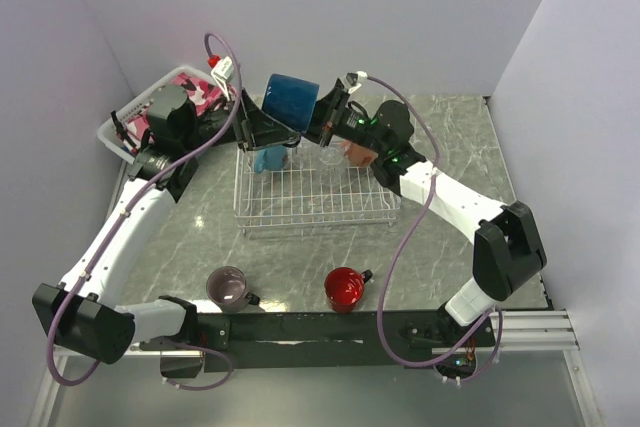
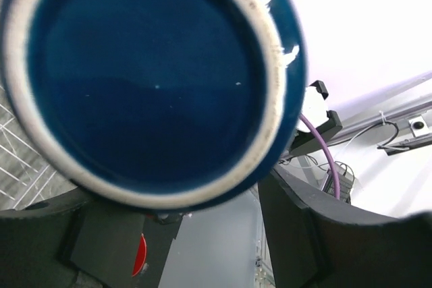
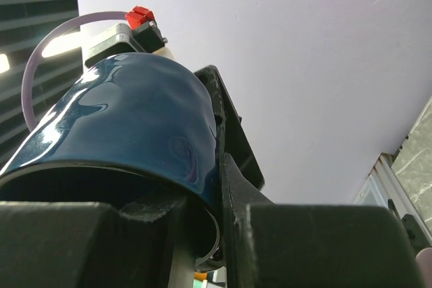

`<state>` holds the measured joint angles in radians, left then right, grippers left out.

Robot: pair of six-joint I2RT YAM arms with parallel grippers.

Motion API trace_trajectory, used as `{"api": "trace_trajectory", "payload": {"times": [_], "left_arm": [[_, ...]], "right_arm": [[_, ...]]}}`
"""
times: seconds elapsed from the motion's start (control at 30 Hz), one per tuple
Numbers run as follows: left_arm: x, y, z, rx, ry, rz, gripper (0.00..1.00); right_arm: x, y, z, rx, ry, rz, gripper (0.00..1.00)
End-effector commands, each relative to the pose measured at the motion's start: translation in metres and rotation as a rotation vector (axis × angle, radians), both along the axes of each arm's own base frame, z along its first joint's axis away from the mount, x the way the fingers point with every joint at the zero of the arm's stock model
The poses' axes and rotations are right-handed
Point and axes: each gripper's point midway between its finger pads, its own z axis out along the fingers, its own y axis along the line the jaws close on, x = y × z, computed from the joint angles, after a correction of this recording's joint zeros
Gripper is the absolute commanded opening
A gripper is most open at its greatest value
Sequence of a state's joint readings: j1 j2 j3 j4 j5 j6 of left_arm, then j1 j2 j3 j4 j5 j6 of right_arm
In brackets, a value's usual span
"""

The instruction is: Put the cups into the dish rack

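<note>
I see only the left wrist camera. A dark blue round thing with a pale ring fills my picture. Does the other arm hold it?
Observer: Yes. The right gripper pinches the rim of the navy mug. What you see is the mug's bottom.
Operator: Where is the mug compared to the rack?
Observer: In the top view it hangs raised in the air, tipped on its side, at the far left part of the dish rack.
Operator: Which mugs stand outside the rack on the near side?
Observer: Two: a mauve mug and a red mug, both upright on the table in front of the rack.
</note>
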<state>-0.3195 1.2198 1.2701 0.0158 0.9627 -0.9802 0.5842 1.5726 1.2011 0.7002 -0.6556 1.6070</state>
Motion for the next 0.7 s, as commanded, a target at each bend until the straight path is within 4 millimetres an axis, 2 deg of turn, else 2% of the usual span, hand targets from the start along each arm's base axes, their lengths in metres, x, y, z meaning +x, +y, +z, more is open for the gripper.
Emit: {"api": "trace_trajectory", "payload": {"times": [0.0, 0.17, 0.37, 0.43, 0.53, 0.57, 0.67], "left_arm": [[-0.006, -0.007, 0.024, -0.051, -0.110, -0.009, 0.66], [-0.002, -0.008, 0.025, -0.059, -0.108, 0.002, 0.61], [0.005, -0.010, 0.029, -0.062, -0.112, 0.013, 0.42], [0.005, -0.010, 0.032, -0.067, -0.117, 0.009, 0.40], [0.007, -0.010, 0.034, -0.069, -0.121, 0.010, 0.29], [0.008, -0.009, 0.035, -0.069, -0.123, 0.015, 0.20], [0.007, -0.004, 0.036, -0.067, -0.131, 0.021, 0.08]], "right_arm": [[-0.024, 0.016, 0.022, 0.024, -0.096, 0.095, 0.00], [-0.023, 0.018, 0.023, 0.025, -0.100, 0.089, 0.00], [-0.027, 0.024, 0.019, 0.023, -0.092, 0.102, 0.00], [-0.029, 0.028, 0.014, 0.016, -0.079, 0.109, 0.00], [-0.031, 0.030, 0.011, 0.016, -0.077, 0.119, 0.00], [-0.031, 0.029, 0.011, 0.016, -0.075, 0.117, 0.00], [-0.034, 0.029, 0.009, -0.004, -0.073, 0.121, 0.00]]}}
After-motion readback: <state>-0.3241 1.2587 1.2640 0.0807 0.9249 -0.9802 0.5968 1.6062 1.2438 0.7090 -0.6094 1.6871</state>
